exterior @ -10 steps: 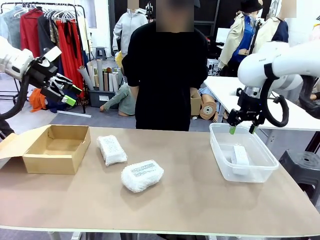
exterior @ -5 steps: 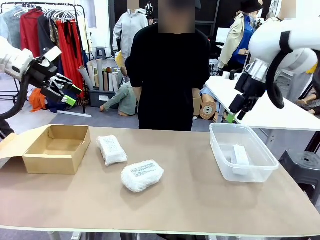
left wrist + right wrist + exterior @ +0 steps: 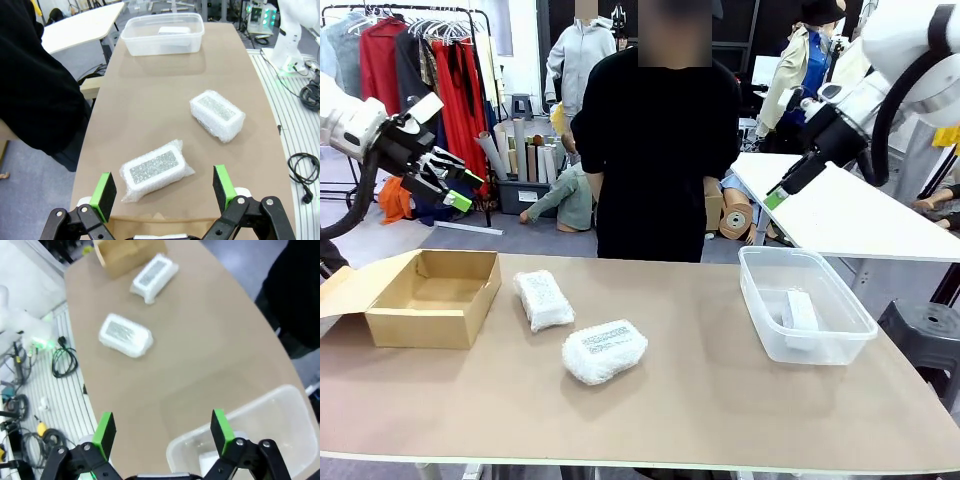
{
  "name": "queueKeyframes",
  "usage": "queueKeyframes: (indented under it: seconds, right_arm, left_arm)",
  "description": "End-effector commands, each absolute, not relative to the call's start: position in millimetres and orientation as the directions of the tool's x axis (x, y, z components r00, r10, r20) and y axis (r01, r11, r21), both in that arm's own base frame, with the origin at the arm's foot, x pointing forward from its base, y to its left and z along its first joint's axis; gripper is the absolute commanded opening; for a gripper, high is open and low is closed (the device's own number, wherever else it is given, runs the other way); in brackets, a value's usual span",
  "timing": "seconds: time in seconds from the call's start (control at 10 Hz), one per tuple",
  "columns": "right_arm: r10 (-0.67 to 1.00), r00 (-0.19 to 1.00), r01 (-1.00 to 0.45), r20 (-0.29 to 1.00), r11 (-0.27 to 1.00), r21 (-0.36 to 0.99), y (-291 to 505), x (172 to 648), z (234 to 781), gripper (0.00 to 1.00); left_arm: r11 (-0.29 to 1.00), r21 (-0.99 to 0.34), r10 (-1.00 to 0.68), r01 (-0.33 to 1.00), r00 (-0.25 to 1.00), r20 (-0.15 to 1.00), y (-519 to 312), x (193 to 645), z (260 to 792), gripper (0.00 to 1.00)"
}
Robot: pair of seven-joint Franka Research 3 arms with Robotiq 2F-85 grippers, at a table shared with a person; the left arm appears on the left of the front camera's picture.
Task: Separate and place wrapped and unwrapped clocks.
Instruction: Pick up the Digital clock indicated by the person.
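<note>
Wrapped clocks lie well apart from left gripper and right gripper.

Glossy white left arm: rounded shell, black wrist section, black cable hanging off it, small white block on wrist. Matching right arm: fat rounded joints, thick black hose along it. On left gripper, right gripper: black linkage fingers, silver pivot pins, flat bright-green rectangular pads at tips.
</note>
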State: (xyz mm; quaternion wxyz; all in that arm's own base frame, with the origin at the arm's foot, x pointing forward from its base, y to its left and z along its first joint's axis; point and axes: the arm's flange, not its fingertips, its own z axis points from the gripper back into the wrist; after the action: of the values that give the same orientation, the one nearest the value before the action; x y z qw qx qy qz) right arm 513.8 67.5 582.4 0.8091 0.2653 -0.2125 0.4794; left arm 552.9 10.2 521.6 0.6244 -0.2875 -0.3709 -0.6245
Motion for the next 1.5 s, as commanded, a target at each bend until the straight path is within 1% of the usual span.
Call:
queueKeyframes:
  seconds: [0.0, 0.1, 0.2, 0.3, 0.4, 0.7, 0.8, 0.9, 1.0, 1.1, 1.2, 1.3, 1.4]
  right_arm:
    - [0.621, 0.426, -0.899, 0.658, 0.372, 0.231, 57, 502, 578, 1.00]
    - [0.606, 0.437, -0.891, 0.665, 0.391, 0.230, 57, 500, 576, 1.00]
    - [0.599, 0.474, -0.873, 0.646, 0.418, 0.252, 56, 505, 575, 1.00]
    - [0.586, 0.542, -0.832, 0.602, 0.474, 0.288, 56, 512, 572, 1.00]
    - [0.621, 0.462, -0.881, 0.633, 0.405, 0.246, 55, 506, 581, 1.00]
    - [0.621, 0.462, -0.881, 0.633, 0.405, 0.246, 55, 506, 581, 1.00]
    - [0.616, 0.481, -0.871, 0.624, 0.417, 0.260, 55, 508, 578, 1.00]
    - [0.576, 0.430, -0.888, 0.695, 0.409, 0.210, 55, 500, 574, 1.00]
    - [0.544, 0.353, -0.910, 0.761, 0.389, 0.143, 50, 494, 573, 1.00]
    - [0.524, 0.283, -0.917, 0.803, 0.392, 0.067, 48, 489, 569, 1.00]
    - [0.503, 0.252, -0.927, 0.827, 0.372, 0.056, 49, 482, 564, 1.00]
    - [0.493, 0.158, -0.949, 0.856, 0.315, -0.006, 48, 482, 564, 1.00]
    - [0.513, 0.076, -0.982, 0.855, 0.186, -0.024, 51, 482, 561, 1.00]
  left_arm:
    - [0.054, 0.106, -0.570, 0.993, -0.057, 0.820, 11, 551, 523, 1.00]
    - [0.054, 0.106, -0.570, 0.993, -0.057, 0.820, 11, 551, 523, 1.00]
    - [0.054, 0.106, -0.570, 0.993, -0.057, 0.820, 11, 551, 523, 1.00]
    - [0.054, 0.106, -0.570, 0.993, -0.057, 0.820, 11, 551, 523, 1.00]
    - [0.054, 0.106, -0.570, 0.993, -0.057, 0.820, 11, 551, 523, 1.00]
    - [0.054, 0.106, -0.570, 0.993, -0.057, 0.820, 11, 551, 523, 1.00]
    - [0.054, 0.106, -0.570, 0.993, -0.057, 0.820, 11, 551, 523, 1.00]
    - [0.054, 0.106, -0.570, 0.993, -0.057, 0.820, 11, 551, 523, 1.00]
    - [0.054, 0.106, -0.570, 0.993, -0.057, 0.820, 11, 551, 523, 1.00]
    - [0.054, 0.106, -0.570, 0.993, -0.057, 0.820, 11, 551, 523, 1.00]
    - [0.054, 0.106, -0.570, 0.993, -0.057, 0.820, 11, 551, 523, 1.00]
    - [0.054, 0.106, -0.570, 0.993, -0.057, 0.820, 11, 551, 523, 1.00]
    - [0.054, 0.106, -0.570, 0.993, -0.057, 0.820, 11, 551, 523, 1.00]
